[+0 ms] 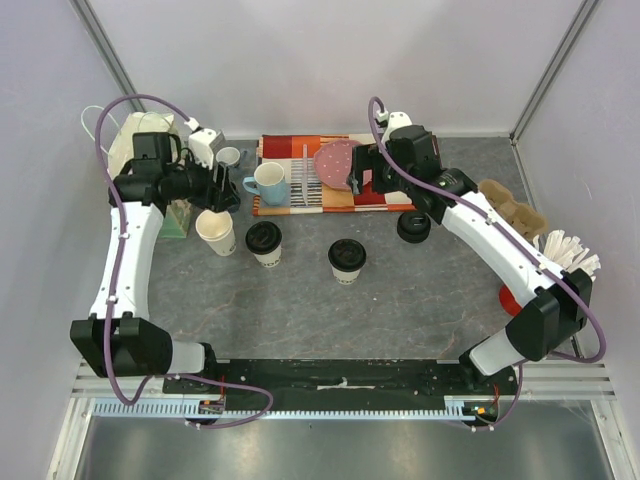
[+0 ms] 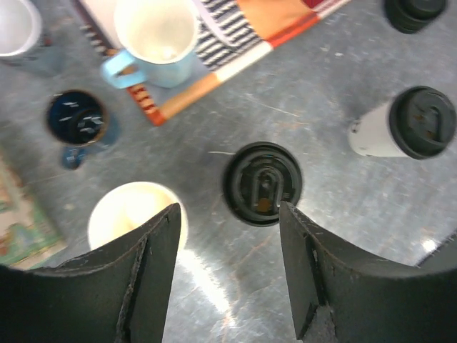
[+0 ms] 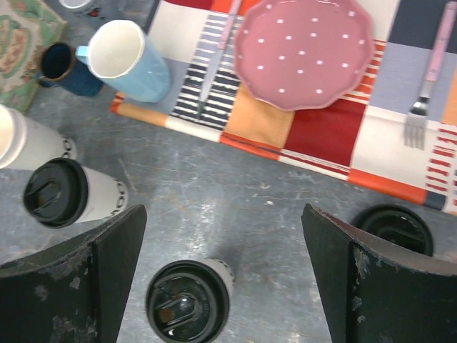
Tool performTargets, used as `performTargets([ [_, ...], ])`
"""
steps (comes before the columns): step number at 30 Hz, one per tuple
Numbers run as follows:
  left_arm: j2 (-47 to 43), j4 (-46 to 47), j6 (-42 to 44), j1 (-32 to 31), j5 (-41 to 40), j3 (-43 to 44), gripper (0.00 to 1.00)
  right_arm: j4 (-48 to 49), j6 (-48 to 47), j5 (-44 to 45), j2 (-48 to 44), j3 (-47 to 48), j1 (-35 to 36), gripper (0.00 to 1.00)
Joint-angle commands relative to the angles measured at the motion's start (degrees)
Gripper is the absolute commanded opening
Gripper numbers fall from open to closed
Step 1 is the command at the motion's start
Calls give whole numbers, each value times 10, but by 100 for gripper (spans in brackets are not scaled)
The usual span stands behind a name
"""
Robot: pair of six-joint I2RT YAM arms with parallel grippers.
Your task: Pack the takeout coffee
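Note:
Three cream paper cups stand on the grey table. One is open, without a lid point(image 1: 216, 232) point(image 2: 132, 214). Two wear black lids: one point(image 1: 264, 242) point(image 2: 262, 184) point(image 3: 63, 193) beside the open cup and one point(image 1: 347, 259) point(image 2: 410, 127) point(image 3: 188, 301) further right. A stack of spare black lids point(image 1: 413, 227) point(image 3: 396, 227) sits to the right. My left gripper point(image 1: 222, 190) point(image 2: 228, 229) is open and empty, above and between the open cup and the nearest lidded cup. My right gripper point(image 1: 358, 182) point(image 3: 223, 214) is open and empty, above the table behind the right lidded cup.
A striped placemat point(image 1: 290, 195) at the back holds a pink plate point(image 3: 303, 46), a fork point(image 3: 427, 78) and a light blue mug point(image 1: 268, 182). A navy mug point(image 2: 77, 118) and a white mug point(image 1: 229, 157) stand near it. A cardboard cup carrier point(image 1: 515, 212) lies at the right.

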Motion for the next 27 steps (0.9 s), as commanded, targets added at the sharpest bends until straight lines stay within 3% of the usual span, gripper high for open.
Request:
performTargets([
  [1,-10,2,-26,2,-129,55,64,-6,-22,46,-13,-9,-9,98],
  [9,11,-30,-27,1,-186,115,65,-11,-60,111,-11,-7,-22,98],
  [16,24,-40,-35,2,-184,113,65,-57,-69,224,30,20,-102,98],
  [21,34,-62,-19,1,-206,140,65,-71,-87,226,60,31,-136,96],
  [22,37,-67,-18,1,-205,151,65,-67,-106,240,66,32,-149,93],
  [26,45,-72,-19,1,-195,157,65,-87,-190,335,152,63,-184,59],
  [27,48,-72,-21,2,-193,157,65,-96,-208,337,167,80,-196,56],
])
